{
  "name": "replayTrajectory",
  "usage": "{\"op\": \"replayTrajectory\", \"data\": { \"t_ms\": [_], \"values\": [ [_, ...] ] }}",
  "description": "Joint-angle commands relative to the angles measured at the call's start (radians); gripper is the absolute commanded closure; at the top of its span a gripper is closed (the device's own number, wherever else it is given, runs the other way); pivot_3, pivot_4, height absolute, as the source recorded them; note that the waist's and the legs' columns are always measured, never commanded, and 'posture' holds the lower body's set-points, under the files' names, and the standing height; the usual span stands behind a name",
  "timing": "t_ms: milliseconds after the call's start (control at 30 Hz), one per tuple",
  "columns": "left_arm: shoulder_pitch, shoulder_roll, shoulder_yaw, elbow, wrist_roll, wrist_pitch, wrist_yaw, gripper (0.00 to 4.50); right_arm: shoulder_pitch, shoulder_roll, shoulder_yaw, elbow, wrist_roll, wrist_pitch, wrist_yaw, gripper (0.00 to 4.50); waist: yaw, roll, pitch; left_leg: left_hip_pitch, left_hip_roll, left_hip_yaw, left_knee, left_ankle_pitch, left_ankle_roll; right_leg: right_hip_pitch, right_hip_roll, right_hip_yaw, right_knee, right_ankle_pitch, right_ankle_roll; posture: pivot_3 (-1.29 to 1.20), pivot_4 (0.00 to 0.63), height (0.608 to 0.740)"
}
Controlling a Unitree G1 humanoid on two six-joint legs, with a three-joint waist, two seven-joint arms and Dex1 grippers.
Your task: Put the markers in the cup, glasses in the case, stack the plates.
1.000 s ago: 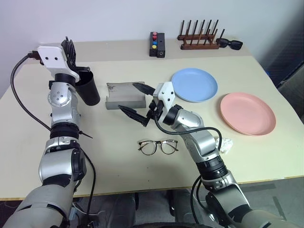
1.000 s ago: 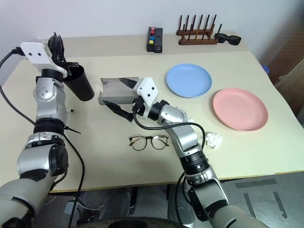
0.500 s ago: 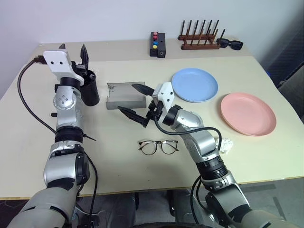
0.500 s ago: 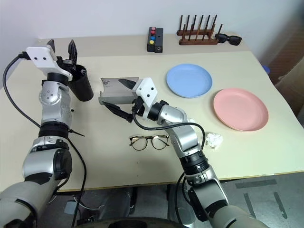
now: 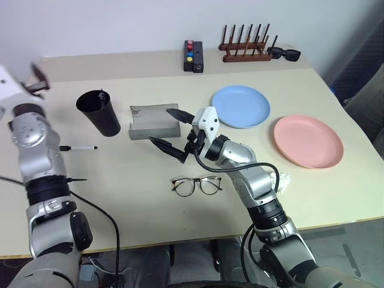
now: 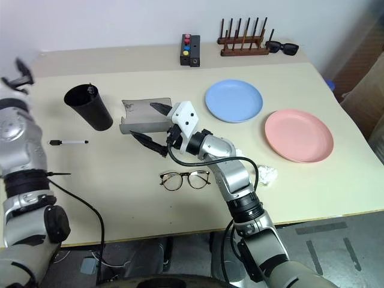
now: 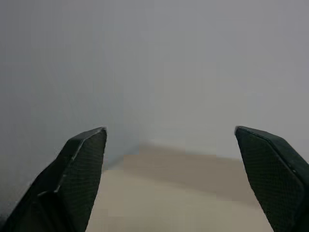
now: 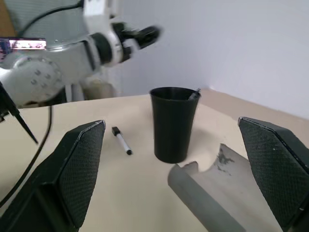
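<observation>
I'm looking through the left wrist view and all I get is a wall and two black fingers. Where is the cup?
Observer: The black cup stands upright on the table, just left of the grey case.
Operator: Are both markers inside it?
Observer: No. The grey marker pokes up at its rim, but the white marker lies flat on the table near the cup.
Operator: And the glasses?
Observer: The glasses lie on the table, outside the case, on the side nearer the robot.
</observation>
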Motion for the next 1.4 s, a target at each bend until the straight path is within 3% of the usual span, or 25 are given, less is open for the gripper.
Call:
{"op": "replayTrajectory", "data": {
  "t_ms": [33,233,400,633,900,1000,1233,1400],
  "values": [
    [0.05,-0.03,0.053,-0.152,-0.044,0.225,0.1,0.1,-0.011,0.018,0.005,-0.025,0.021,-0.011,0.008,0.0,0.004,0.0,0.0,0.0,0.0,0.0,0.0,0.0,0.0,0.0,0.0,0.0,0.0,0.0,0.0,0.0,0.15,0.739],
    [0.07,-0.16,0.07,-0.353,-0.094,0.585,0.246,0.1,-0.018,0.024,0.011,-0.013,0.027,-0.014,0.02,0.0,0.022,-0.002,-0.001,0.0,0.0,-0.001,0.001,0.001,-0.001,0.001,0.0,0.0,-0.001,0.0,0.0,0.0,0.15,0.739],
    [0.016,-0.253,0.103,-0.36,-0.06,0.799,0.403,0.1,-0.021,0.031,0.013,-0.008,0.026,-0.014,0.024,0.0,0.024,-0.002,-0.001,0.0,0.0,-0.001,0.001,0.001,-0.002,0.001,0.0,0.0,-0.001,0.0,0.0,0.0,0.15,0.739],
    [-0.053,-0.255,0.106,-0.218,-0.034,0.882,0.429,0.1,-0.016,0.03,0.01,-0.013,0.024,-0.014,0.021,0.0,0.023,-0.002,-0.001,0.0,0.0,-0.001,0.0,0.001,-0.003,0.0,0.001,0.0,-0.001,0.0,0.0,0.0,0.15,0.739],
    [-0.128,-0.282,0.217,-0.084,-0.059,0.862,0.475,0.1,-0.012,0.026,0.007,-0.018,0.023,-0.012,0.018,0.0,0.024,-0.002,-0.001,0.0,0.0,-0.001,0.0,0.002,-0.003,0.001,0.0,0.0,-0.001,0.0,0.0,0.0,0.15,0.739],
    [-0.136,-0.286,0.243,-0.076,-0.051,0.846,0.512,0.94,-0.013,0.025,0.007,-0.017,0.024,-0.012,0.019,0.0,0.023,-0.002,-0.001,0.0,0.0,-0.001,0.0,0.002,-0.004,0.001,0.0,0.0,-0.001,0.0,0.0,0.0,0.15,0.739],
    [-0.144,-0.297,0.285,-0.094,-0.062,0.803,0.558,4.44,-0.017,0.026,0.008,-0.012,0.027,-0.011,0.025,0.0,0.026,-0.002,-0.001,0.0,0.0,-0.001,0.0,0.002,-0.004,0.001,0.0,0.0,-0.001,0.0,0.0,0.0,0.15,0.739],
    [-0.126,-0.283,0.263,-0.126,-0.054,0.708,0.527,4.48,-0.018,0.027,0.009,-0.009,0.027,-0.011,0.027,0.0,0.025,-0.002,-0.001,0.0,0.0,-0.001,0.0,0.002,-0.005,0.001,0.0,0.0,-0.001,0.0,0.0,0.0,0.15,0.739]
  ]
}}
